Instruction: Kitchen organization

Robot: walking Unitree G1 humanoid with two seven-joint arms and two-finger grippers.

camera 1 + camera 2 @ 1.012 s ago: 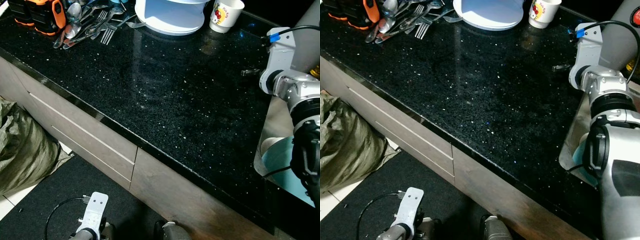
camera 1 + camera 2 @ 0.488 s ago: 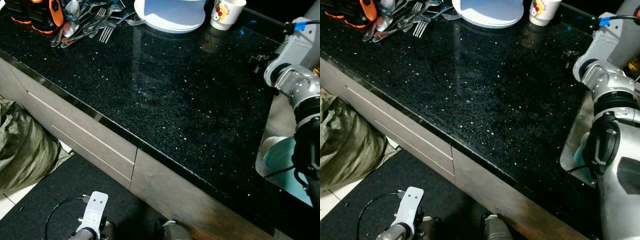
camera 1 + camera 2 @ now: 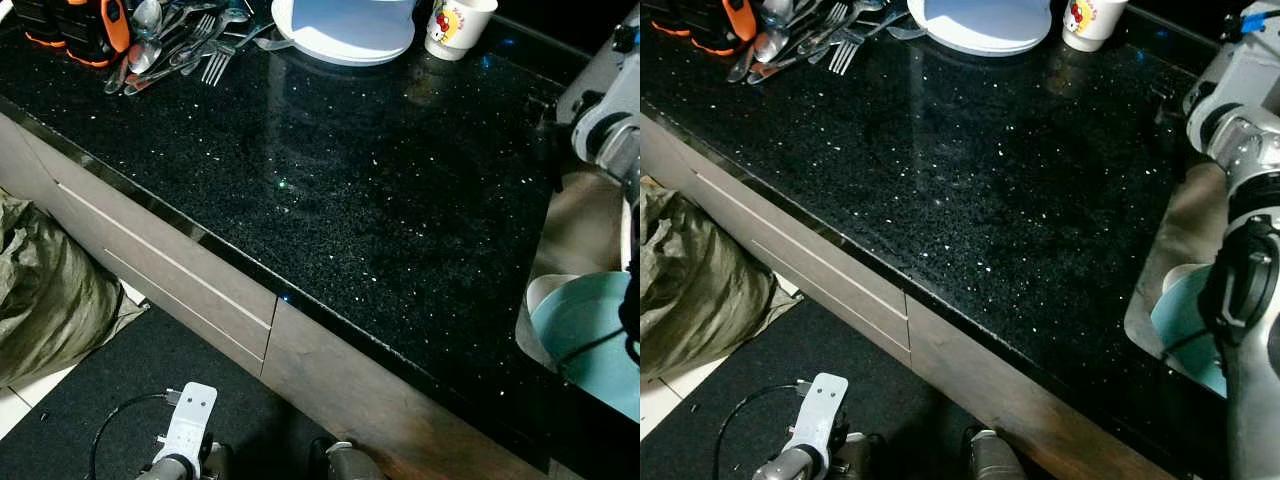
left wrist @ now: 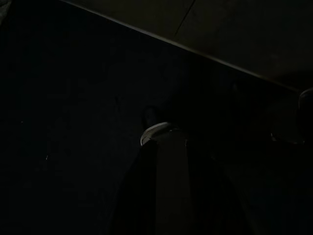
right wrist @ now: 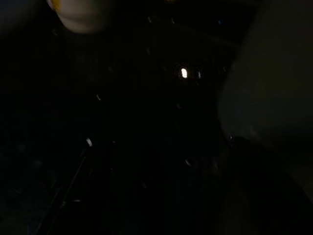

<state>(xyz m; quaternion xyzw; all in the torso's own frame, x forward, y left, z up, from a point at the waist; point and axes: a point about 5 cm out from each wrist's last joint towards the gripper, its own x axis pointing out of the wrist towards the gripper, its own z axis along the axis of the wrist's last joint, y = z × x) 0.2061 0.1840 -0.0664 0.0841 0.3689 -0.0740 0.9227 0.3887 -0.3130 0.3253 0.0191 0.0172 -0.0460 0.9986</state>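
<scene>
Head views: the desk (image 3: 380, 200) carries the task's things along its far edge: cutlery (image 3: 185, 45) heaped by an orange tool (image 3: 70, 25), a white dish (image 3: 345, 25), a mug (image 3: 455, 22), likely parked awaiting sorting. The right arm (image 3: 1240, 120) reaches over the sink (image 3: 570, 240), where a teal bowl (image 3: 590, 335) sits; its fingers cannot be told. The wide bare middle leaves nothing in the way.

Left wrist view: dark; the left arm hangs idle, fingers not readable.

Right wrist view: dark speckled desk, the mug's (image 5: 80, 14) base near.

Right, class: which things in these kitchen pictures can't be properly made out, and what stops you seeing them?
- Right gripper: its fingers are lost in the dark right wrist view.
- Cup: top cut off by the left eye view's edge.
- Teal bowl: partly cut off at the frame edge.
- Cutlery pile: pieces overlap, uncountable.
</scene>
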